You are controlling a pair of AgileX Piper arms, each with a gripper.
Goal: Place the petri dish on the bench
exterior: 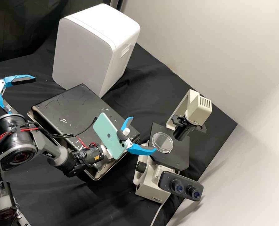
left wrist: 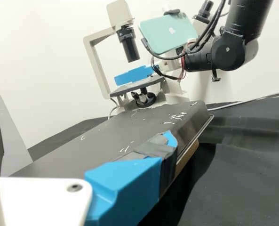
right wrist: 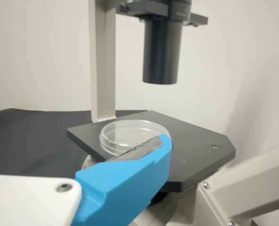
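While the clear petri dish [exterior: 162, 142] lies flat on the black stage of the microscope [exterior: 152, 183], raised off the desk [exterior: 145, 84], the right hand [exterior: 142, 134] is spread wide just beside it. One blue fingertip [right wrist: 153, 157] is at the dish's near rim; whether they touch I cannot tell. The left hand [exterior: 22, 94] hangs well apart, across a dark metal tray [exterior: 70, 106] from the microscope, likewise spread and holding nothing. A white box [exterior: 95, 47] stands behind the tray.
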